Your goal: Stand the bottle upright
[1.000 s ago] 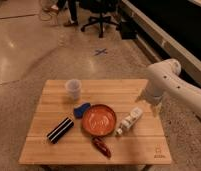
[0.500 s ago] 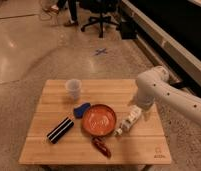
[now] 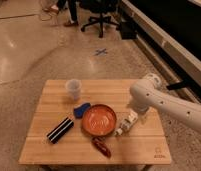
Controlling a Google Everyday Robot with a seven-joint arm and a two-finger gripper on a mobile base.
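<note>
Camera view: the wooden table (image 3: 54,150) fills the lower half of the frame, and there's the bottle (image 3: 126,123), lying on its side right of centre. It runs diagonally and sits just beside the right rim of the orange plate (image 3: 99,120). The white arm reaches in from the right edge and bends down over the table. Its gripper (image 3: 131,110) hangs just above the bottle's upper-right end, jaws spread wide with nothing between them (whether a fingertip grazes the bottle, one cannot tell).

Moving left, a small blue object (image 3: 81,109) lies at the plate's upper-left edge, and a translucent cup (image 3: 73,89) stands upright above it. A black bar with pale stripes (image 3: 60,130) lies at an angle in the lower left. A red item (image 3: 101,146) rests just below the plate. Up top, an office chair (image 3: 101,20) stands on the shiny floor, with a blue cross mark (image 3: 100,51) below it.
</note>
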